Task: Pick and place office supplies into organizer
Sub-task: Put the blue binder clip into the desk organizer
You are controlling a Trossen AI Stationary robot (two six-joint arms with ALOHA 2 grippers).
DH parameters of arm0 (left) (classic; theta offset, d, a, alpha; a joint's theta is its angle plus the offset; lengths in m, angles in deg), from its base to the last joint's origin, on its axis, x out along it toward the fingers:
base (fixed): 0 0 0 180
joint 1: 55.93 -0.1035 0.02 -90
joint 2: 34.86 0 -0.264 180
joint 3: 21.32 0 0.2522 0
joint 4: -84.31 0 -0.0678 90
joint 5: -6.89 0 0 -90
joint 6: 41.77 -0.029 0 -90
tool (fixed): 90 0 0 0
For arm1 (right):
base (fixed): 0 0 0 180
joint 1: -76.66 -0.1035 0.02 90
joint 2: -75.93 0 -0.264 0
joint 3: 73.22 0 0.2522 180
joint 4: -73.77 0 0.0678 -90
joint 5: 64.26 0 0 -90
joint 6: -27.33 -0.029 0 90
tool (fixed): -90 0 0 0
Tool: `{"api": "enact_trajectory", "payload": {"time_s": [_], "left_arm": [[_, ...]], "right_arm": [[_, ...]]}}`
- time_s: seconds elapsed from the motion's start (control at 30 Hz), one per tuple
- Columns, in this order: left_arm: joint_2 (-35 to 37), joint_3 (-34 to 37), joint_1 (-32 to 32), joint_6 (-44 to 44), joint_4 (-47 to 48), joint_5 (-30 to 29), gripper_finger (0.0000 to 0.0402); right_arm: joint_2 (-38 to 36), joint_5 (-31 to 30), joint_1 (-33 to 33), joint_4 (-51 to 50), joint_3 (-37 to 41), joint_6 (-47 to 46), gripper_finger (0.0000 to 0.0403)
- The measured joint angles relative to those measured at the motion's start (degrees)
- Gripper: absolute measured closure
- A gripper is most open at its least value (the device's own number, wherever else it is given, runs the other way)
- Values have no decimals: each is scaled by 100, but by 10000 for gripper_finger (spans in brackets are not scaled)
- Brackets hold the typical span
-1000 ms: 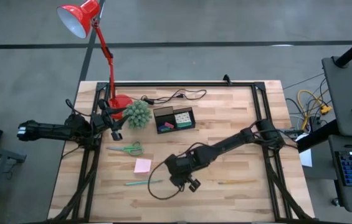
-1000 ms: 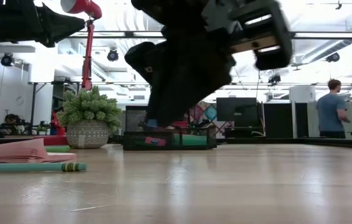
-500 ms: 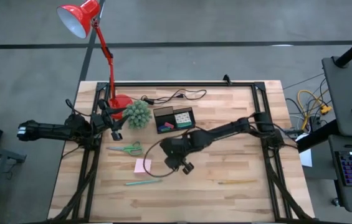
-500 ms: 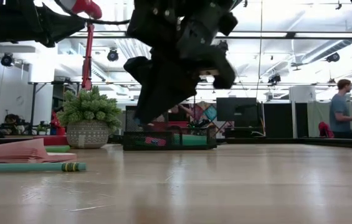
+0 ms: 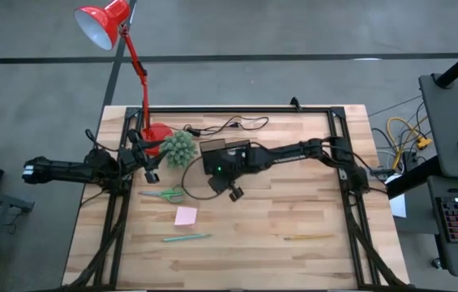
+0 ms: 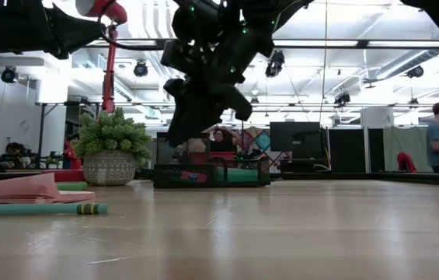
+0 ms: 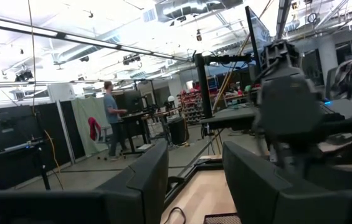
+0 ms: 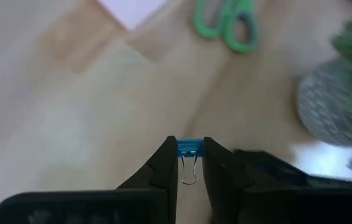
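Observation:
My right gripper (image 8: 190,163) is shut on a small blue binder clip (image 8: 190,147). In the high view it (image 5: 215,168) hangs over the wood just in front of the left part of the black organizer (image 5: 241,147). On the wood nearer the front lie the green-handled scissors (image 5: 164,195), the pink sticky-note pad (image 5: 186,215), the slim green pen (image 5: 186,238) and a thin yellowish stick (image 5: 308,238). My left gripper (image 7: 194,180) waits open at the table's left edge (image 5: 146,162), holding nothing. My right gripper pinches the clip's blue body (image 8: 190,146) between its two fingertips (image 8: 167,158). The fingers slant down from the table's right side. The clip's wire loop (image 8: 190,174) lies back between the fingers. The clip is lifted clear of the table.
A spiky green plant in a grey pot (image 5: 179,148) stands just left of the organizer, with the red lamp's base (image 5: 157,134) behind it. A black cable (image 5: 230,126) runs along the far side. Bare wood lies to the organizer's right.
My right gripper has swung from above the wood near the pen toward the table's far edge and slightly left, arriving just in front of the organizer, still shut on the blue clip. Nothing on the table has shifted.

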Motion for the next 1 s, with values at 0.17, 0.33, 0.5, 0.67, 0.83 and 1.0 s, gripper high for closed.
{"api": "enact_trajectory", "payload": {"time_s": [0.17, 0.33, 0.5, 0.67, 0.83, 1.0], "left_arm": [[-2, 0, -1, 0, 0, 1, 262], [-2, 0, -1, 0, 0, 1, 262], [-2, 0, -1, -1, 2, 1, 262], [-2, 0, -1, -1, 0, 1, 262], [-2, 0, 1, -1, 0, -1, 262], [-2, 0, -1, -1, 0, 1, 262]], "right_arm": [[0, 0, 278, 40, -16, -57, 349], [0, 4, 495, 74, -16, -396, 349], [0, 2, 625, 74, -16, -788, 349], [0, -4, 660, 86, -1, -1110, 349], [0, -300, 684, 105, 8, -1492, 349], [0, -500, 731, 105, 8, -1899, 349]]}}
